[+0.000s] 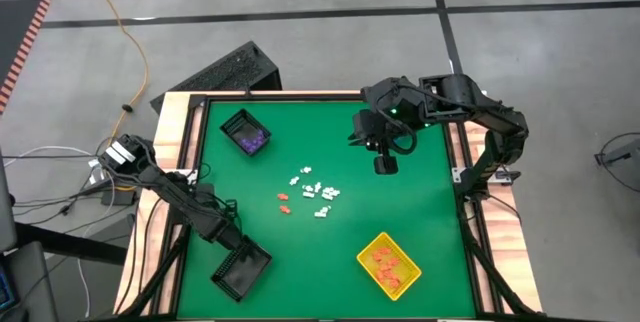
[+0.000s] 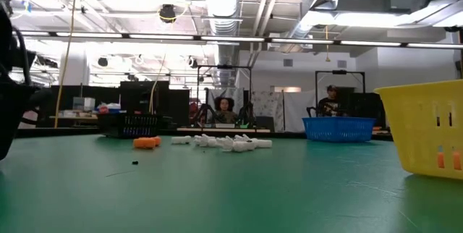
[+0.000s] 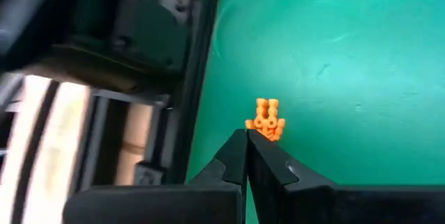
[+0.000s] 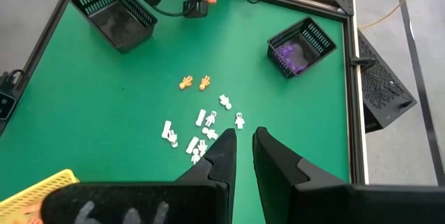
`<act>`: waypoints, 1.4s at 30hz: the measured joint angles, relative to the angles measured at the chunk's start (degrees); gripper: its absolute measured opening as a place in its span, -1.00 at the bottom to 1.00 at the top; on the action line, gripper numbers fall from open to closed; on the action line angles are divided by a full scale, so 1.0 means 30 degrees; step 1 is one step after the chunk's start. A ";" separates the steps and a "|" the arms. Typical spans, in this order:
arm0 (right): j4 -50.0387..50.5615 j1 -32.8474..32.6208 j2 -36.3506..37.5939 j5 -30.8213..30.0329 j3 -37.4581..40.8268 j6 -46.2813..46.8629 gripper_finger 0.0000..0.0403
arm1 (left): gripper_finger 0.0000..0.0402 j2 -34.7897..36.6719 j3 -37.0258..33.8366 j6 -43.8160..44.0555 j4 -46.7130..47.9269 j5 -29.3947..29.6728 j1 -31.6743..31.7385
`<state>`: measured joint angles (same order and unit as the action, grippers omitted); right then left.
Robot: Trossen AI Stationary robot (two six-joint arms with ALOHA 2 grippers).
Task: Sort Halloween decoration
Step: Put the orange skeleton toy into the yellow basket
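Tiny white decoration pieces [image 1: 316, 192] and two orange ones [image 1: 284, 202] lie on the green mat at the table's middle. My left gripper [image 1: 232, 236] is at the near left, just beside the far corner of an empty black bin [image 1: 242, 268]. It is shut on one orange piece [image 3: 266, 120]. My right gripper [image 4: 240, 144] hangs high over the far right part of the mat. Its fingers stand a little apart with nothing between them. A black bin [image 1: 246, 132] at the far left holds purple pieces. A yellow bin [image 1: 389, 264] at the near right holds orange ones. My left gripper pinches the orange piece's lower end [image 3: 259, 132] between its two fingertips. The fingers slant down toward the mat from the table's left side. Most of the piece sticks out past the fingertips [image 3: 240, 147], over the green mat.
The table's dark frame rail [image 3: 198, 78] and wooden edge run close beside my left gripper. Open mat lies between the pile and each bin. In the low view the yellow bin [image 2: 427, 128] stands near on the right, with people in the room beyond the table.
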<state>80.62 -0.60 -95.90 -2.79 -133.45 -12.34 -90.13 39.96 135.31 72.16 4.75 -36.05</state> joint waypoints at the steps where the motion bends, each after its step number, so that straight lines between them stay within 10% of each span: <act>1: 0.0000 -0.0001 0.0000 0.0000 0.0000 0.0007 -0.65 | -1.00 0.0000 -0.0380 -0.0044 -0.0609 -0.0037 0.0000; 7: 0.0239 -0.0001 0.0000 -0.0001 0.0000 0.0453 -0.65 | -1.00 0.0078 -0.1131 0.0095 -0.2755 0.0065 -0.0506; 15: 0.0188 -0.0001 0.0000 -0.0007 0.0000 0.0150 -0.65 | -1.00 0.1439 0.1670 -0.2288 -0.7690 1.3405 -0.0754; 23: -0.0558 0.0659 -0.0613 0.0034 -0.0022 0.0540 -0.65 | -1.00 0.3346 0.3211 -0.4762 -0.7403 1.5114 -0.0778; 28: -0.2611 0.1150 -0.2880 0.4387 0.0007 -0.0414 -0.65 | -1.00 0.6527 0.4420 -0.9185 -0.7361 1.7563 -0.1972; 35: -0.7040 0.0661 -0.7126 0.8206 0.0015 -0.1562 -0.65 | -1.00 1.0094 0.5338 -1.3949 -0.6729 1.6673 -0.3339; 42: -0.6897 0.0152 -0.7160 0.8502 -0.0131 -0.1558 -0.76 | -1.00 0.6789 0.5078 -0.5090 0.3944 0.9682 -0.2783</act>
<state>59.93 -0.14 -117.38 22.72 -133.84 -17.02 -69.76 55.19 120.04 83.99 33.80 -44.40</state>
